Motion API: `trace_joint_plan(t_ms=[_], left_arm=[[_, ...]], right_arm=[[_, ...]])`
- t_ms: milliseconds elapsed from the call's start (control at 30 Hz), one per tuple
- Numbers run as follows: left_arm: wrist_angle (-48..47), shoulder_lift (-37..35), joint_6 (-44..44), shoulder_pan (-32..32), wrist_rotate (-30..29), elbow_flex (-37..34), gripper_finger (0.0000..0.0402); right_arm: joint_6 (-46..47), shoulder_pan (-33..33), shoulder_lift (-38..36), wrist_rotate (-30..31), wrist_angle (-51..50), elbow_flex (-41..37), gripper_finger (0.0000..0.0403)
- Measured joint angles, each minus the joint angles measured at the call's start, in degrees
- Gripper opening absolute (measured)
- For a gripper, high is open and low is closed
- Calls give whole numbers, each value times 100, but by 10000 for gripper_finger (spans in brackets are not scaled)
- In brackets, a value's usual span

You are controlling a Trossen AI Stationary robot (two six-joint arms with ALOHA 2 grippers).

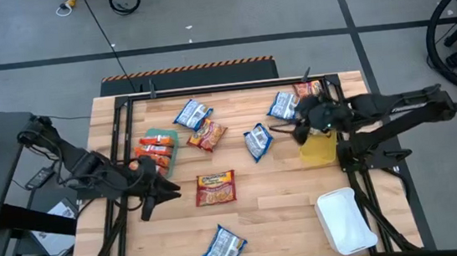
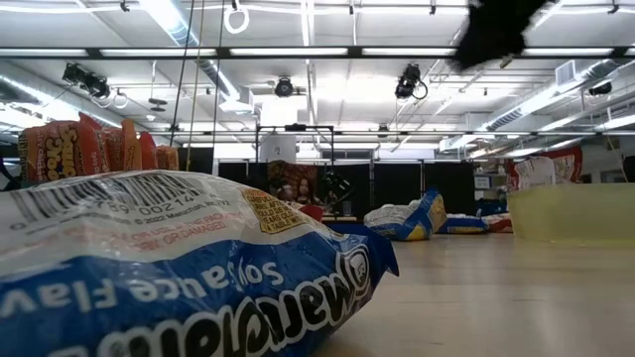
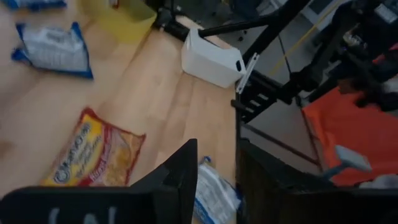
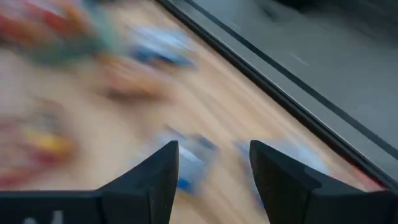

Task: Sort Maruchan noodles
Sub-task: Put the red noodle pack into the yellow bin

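Note:
Noodle packets lie flat and scattered on the wooden table: blue-and-white ones [image 1: 193,113], [image 1: 257,140], [image 1: 283,104], [image 1: 222,248], and orange-red ones [image 1: 207,134], [image 1: 216,188], [image 1: 307,88]. More orange-red packets stand in the teal bin [image 1: 168,135]. My left gripper [image 1: 161,200] [image 3: 216,168] is open and empty, just left of the orange-red packet [image 3: 93,152]. My right gripper [image 1: 290,129] [image 4: 214,168] is open and empty. It hangs high above the table by the yellow bin [image 1: 317,149], over blue-and-white packets.
A white bin [image 1: 345,220] sits at the table's near right corner, and the yellow bin stands right of centre. A black frame rail runs along the table's far and side edges. One blue-and-white packet [image 2: 179,268] fills the low view's foreground. Bare wood lies near centre.

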Motion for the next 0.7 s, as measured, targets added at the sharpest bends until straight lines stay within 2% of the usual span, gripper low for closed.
trace_joint_plan(t_ms=[67,167,300,400,533,700], left_arm=[[205,64,263,23,-144,8,111],[210,217,552,111,-271,161,109],[136,532,1121,205,-286,753,109],[-323,798,1279,208,-279,1184,109],[-1266,1087,697,171,-271,1351,109],[-2214,1545,-558,-45,-252,1325,109]], right_arm=[[-523,166,211,-380,1177,0,205],[-643,343,761,-955,2415,0,206],[-355,651,1728,-1536,3519,-9,206],[17,876,2445,-1792,4254,-13,206],[1078,1073,3184,-1849,4999,-13,210],[2417,1195,3821,-1892,5142,-13,236]])
